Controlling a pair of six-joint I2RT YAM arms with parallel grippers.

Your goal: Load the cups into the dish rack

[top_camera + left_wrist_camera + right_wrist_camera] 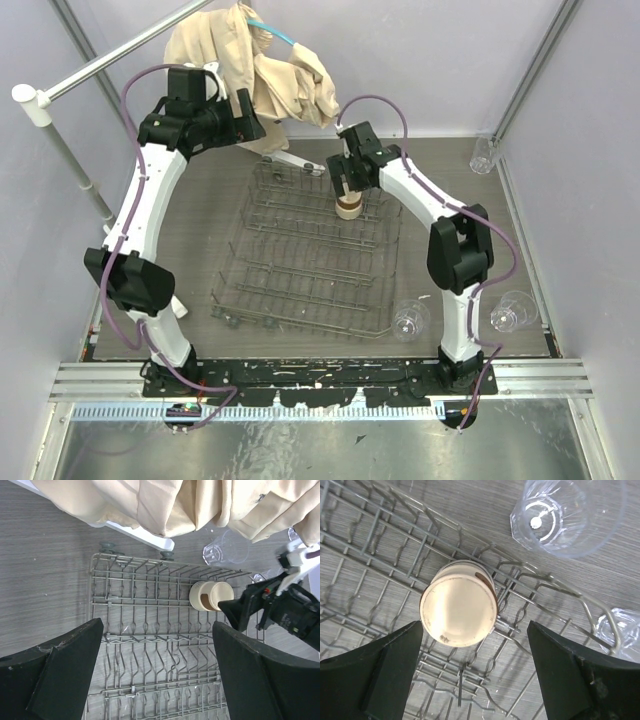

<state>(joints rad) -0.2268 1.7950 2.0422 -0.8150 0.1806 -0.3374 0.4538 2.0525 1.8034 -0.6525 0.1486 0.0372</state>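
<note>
Top view: a large grey wire dish rack point(300, 270) sits mid-table. A small tan-brown opaque cup point(350, 207) stands in the rack's far right part, directly under the right gripper point(350, 185). Small clear tumblers lie outside the rack: a near tumbler point(410, 320) just beside its near right corner, a side tumbler point(513, 310) further right, and a far tumbler point(484, 153) by the far right wall. The left gripper point(250, 108) hovers past the rack's far edge, near a draped beige cloth point(260, 60).

Left wrist view: the left gripper's dark fingers point(60, 670) are spread wide and hold nothing.

Right wrist view: the right gripper's fingers point(385, 670) are spread either side of the tan cup, touching nothing. A flat pale end of the cup faces up, probably its base.

The clear tumblers look light, rigid and slick. Lying sideways, they may roll. A pinch across the wall near the rim seems safest.
</note>
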